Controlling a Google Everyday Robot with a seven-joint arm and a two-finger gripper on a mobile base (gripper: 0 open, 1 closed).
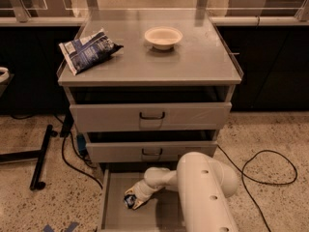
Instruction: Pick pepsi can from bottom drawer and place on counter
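Observation:
The bottom drawer (116,211) is pulled open at the foot of the cabinet, showing a flat grey floor. The pepsi can (129,200) lies in it, dark blue with white markings, mostly covered by my gripper (132,200). My white arm reaches down from the lower right into the drawer, and the gripper sits right at the can on the drawer floor. The counter (193,57) is the flat grey top of the cabinet, well above the gripper.
A blue-and-white snack bag (87,49) lies at the counter's left and a cream bowl (163,36) stands at its back middle. Two shallower drawers with black handles (152,115) are above the open one. Cables (270,168) and a black stand leg (41,156) lie on the speckled floor.

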